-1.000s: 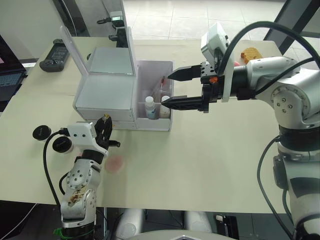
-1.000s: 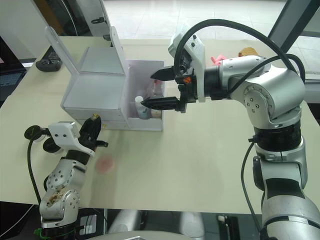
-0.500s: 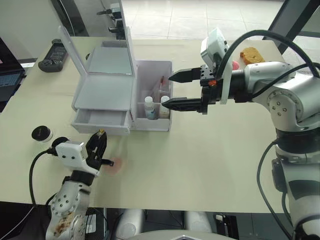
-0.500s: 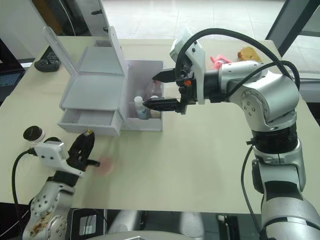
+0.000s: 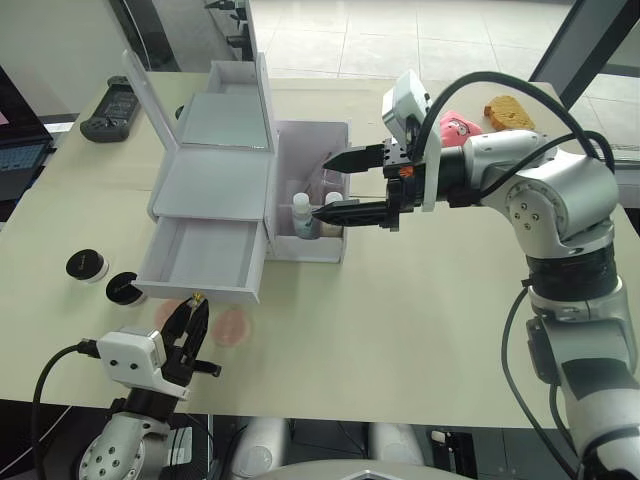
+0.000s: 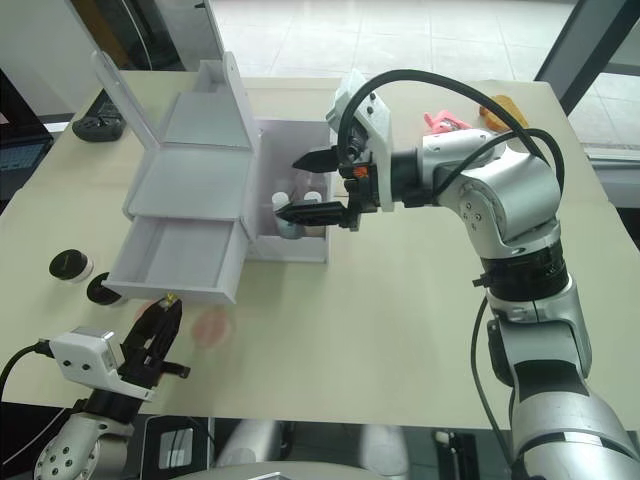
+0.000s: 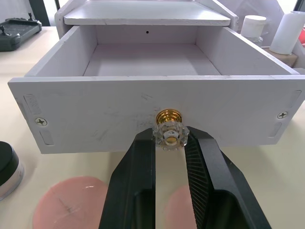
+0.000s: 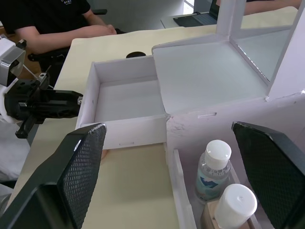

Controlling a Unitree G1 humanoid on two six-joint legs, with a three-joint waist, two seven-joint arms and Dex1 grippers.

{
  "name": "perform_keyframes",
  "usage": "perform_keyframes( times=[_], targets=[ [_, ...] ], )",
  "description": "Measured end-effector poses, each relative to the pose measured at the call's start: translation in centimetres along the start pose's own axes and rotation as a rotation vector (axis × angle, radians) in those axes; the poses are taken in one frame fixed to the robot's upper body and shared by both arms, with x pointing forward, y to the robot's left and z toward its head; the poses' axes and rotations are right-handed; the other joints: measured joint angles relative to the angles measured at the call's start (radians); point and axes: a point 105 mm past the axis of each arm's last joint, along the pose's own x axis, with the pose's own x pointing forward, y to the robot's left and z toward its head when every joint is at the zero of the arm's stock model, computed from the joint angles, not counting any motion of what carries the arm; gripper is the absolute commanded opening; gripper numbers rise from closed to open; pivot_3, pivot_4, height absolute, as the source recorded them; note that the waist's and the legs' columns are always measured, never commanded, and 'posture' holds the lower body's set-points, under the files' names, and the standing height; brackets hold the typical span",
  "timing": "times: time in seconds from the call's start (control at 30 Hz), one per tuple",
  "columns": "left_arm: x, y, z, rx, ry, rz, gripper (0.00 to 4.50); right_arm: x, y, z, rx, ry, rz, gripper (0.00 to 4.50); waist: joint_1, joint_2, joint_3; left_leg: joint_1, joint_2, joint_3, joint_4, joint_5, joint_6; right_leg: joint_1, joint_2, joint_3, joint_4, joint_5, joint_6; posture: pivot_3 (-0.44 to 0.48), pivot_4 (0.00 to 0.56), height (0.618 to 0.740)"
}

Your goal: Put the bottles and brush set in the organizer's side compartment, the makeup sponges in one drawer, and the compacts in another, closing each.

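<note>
The white organizer point(image 5: 215, 185) stands at the table's left with its mirrored lid up. Its drawer point(image 5: 205, 260) is pulled far out and is empty. My left gripper point(image 7: 170, 143) is shut on the drawer's gold knob point(image 7: 170, 131). My right gripper point(image 5: 322, 186) hangs open over the side compartment, where two white-capped bottles point(image 8: 213, 167) stand. I cannot make out the brush set behind its fingers. Two flat pink makeup sponges point(image 5: 232, 325) lie on the table under the drawer's front. Two black round compacts point(image 5: 85, 265) sit left of the drawer.
A pink item point(image 5: 455, 125) and an orange sponge point(image 5: 503, 110) lie at the back right. A black handheld device point(image 5: 110, 105) is at the back left, a laptop point(image 5: 20, 160) at the left edge. A person point(image 8: 57, 24) sits beyond the table.
My left gripper has pulled the drawer from shut to far out toward the table's front edge. The right gripper has shifted slightly left and lower over the side compartment.
</note>
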Motion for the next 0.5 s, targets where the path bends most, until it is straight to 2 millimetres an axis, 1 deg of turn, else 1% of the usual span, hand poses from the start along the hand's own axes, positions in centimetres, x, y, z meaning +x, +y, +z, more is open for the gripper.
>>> perform_keyframes(
  times=[0.03, 0.1, 0.13, 0.2, 0.33, 0.4, 0.43, 0.5],
  targets=[
    [-0.1, -0.1, -0.1, -0.004, 0.006, -0.007, 0.57, 0.0, 0.0, 0.0, -0.004, -0.003, 0.004, 4.5, 0.0, 0.0, 0.0, 0.0, 0.0, 0.0, 0.0, 0.0, 0.0, 0.0, 0.0, 0.0, 0.0, 0.0, 0.0, 0.0, 0.15, 0.74],
    [-0.6, -0.3, -0.2, -0.016, 0.018, -0.022, 1.3, 0.1, -0.1, 0.2, -0.009, -0.002, 0.002, 4.5, -0.001, 0.0, 0.0, 0.0, 0.0, 0.0, 0.0, 0.0, 0.0, 0.0, 0.0, 0.0, -0.001, 0.0, 0.0, 0.0, 0.15, 0.74],
    [-0.9, -0.3, -0.2, -0.024, 0.026, -0.035, 1.59, 0.1, -0.2, 0.4, -0.014, -0.002, 0.001, 4.5, -0.004, 0.0, 0.0, 0.0, 0.0, 0.0, -0.001, 0.0, 0.001, 0.0, 0.0, 0.0, -0.001, 0.0, 0.0, 0.0, 0.15, 0.74],
    [-2.3, 0.2, 0.0, -0.02, 0.042, -0.055, 2.23, 0.0, -0.2, 0.6, -0.025, -0.002, 0.0, 4.5, -0.009, 0.0, 0.0, 0.0, 0.001, 0.0, -0.001, -0.001, 0.001, 0.0, 0.001, 0.0, -0.001, 0.0, 0.0, 0.0, 0.15, 0.74],
    [-5.8, 2.1, 1.3, -0.006, 0.065, -0.062, 3.51, -0.3, -0.1, 0.3, -0.023, 0.008, 0.01, 4.5, -0.006, -0.001, 0.003, -0.001, 0.002, 0.0, -0.002, -0.002, 0.003, -0.001, 0.001, 0.0, -0.003, 0.0, 0.0, 0.0, 0.15, 0.74],
    [-7.1, 3.0, 2.0, -0.002, 0.087, -0.09, 4.15, -1.2, 0.0, -0.5, -0.038, 0.019, 0.014, 4.5, 0.003, -0.003, 0.005, -0.001, 0.002, 0.0, -0.002, -0.003, 0.004, 0.001, 0.0, -0.002, -0.004, 0.0, 0.0, 0.0, 0.15, 0.74],
    [-7.6, 4.0, 2.4, 0.011, 0.093, -0.093, 4.48, -1.7, 0.0, -1.0, -0.046, 0.027, 0.013, 4.5, 0.009, -0.003, 0.006, -0.002, 0.002, 0.0, -0.002, -0.003, 0.004, 0.001, 0.0, -0.004, -0.004, 0.0, 0.0, 0.0, 0.15, 0.74],
    [-7.7, 6.5, 3.6, 0.056, 0.085, -0.087, 4.49, -2.8, -0.3, -2.2, -0.041, 0.035, 0.008, 4.5, 0.017, -0.003, 0.006, -0.001, 0.002, -0.001, -0.002, -0.003, 0.004, 0.001, 0.0, -0.006, -0.004, 0.0, 0.0, 0.0, 0.15, 0.74]
  ],
)
